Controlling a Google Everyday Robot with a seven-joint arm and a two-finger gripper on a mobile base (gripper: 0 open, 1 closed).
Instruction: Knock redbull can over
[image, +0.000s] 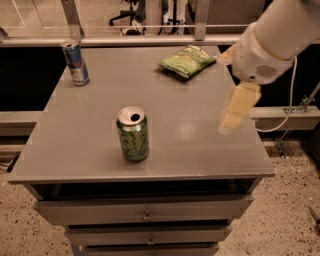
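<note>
The redbull can (76, 62), slim, blue and silver with red marking, stands upright at the far left corner of the grey table (200, 155). My gripper (236, 109) hangs from the white arm (272, 37) over the right part of the table, far to the right of the redbull can and touching nothing. A wider green can (133, 134) with an open top stands upright in the front middle of the table, to the left of the gripper.
A green chip bag (187, 61) lies at the far right corner of the table, just left of the arm. Drawers (145, 215) sit below the table top. A rail (150, 40) runs behind the far edge. A white cable (287, 107) hangs at the right.
</note>
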